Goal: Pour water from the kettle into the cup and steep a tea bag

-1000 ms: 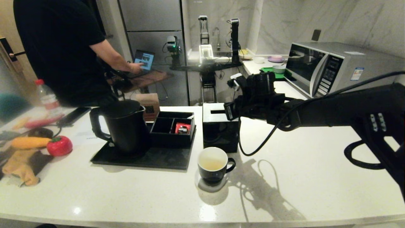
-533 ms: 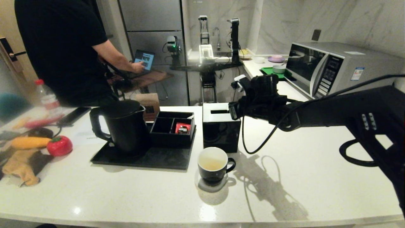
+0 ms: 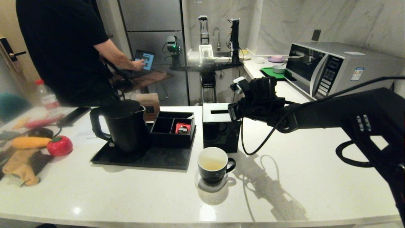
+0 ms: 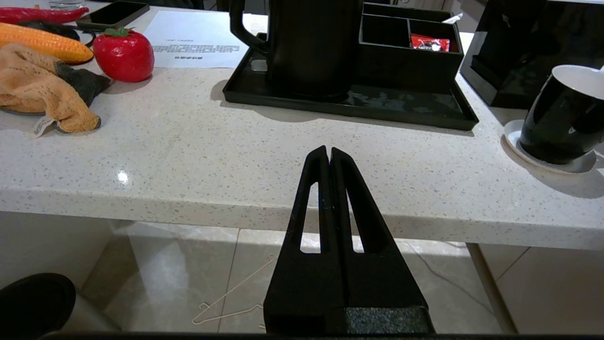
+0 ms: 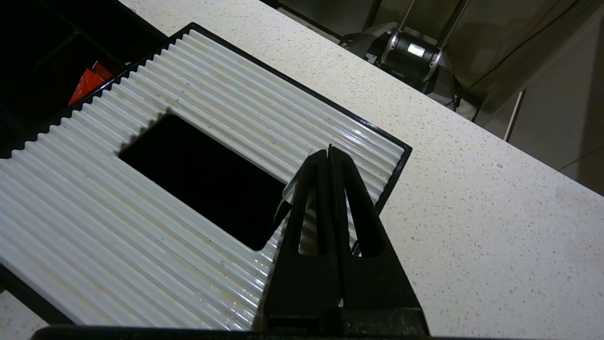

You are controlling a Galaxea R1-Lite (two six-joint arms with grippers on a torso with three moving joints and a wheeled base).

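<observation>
The black kettle (image 3: pixel 125 126) stands upright on a black tray (image 3: pixel 152 160) at the left. Near the counter's front sits the black cup (image 3: pixel 213 164) on a white saucer, with pale yellowish liquid in it. My right gripper (image 3: pixel 228 113) hovers over the right part of the black tissue box (image 3: pixel 220 133). In the right wrist view it (image 5: pixel 329 153) is shut, with a thin sliver pinched at the tips and the pale translucent tea bag (image 5: pixel 290 186) hanging against one finger. My left gripper (image 4: pixel 329 151) is shut and empty, parked high by the counter's front edge.
A black compartment box (image 3: pixel 164 126) with a red packet (image 3: pixel 182 128) shares the tray. A toy tomato (image 3: pixel 59 145), corn and a cloth lie far left. A microwave (image 3: pixel 332 68) stands back right. A person (image 3: pixel 63 47) stands behind the counter.
My right arm has drawn slightly to the right over the tissue box, gripper still shut. Kettle, cup and left arm have not moved.
</observation>
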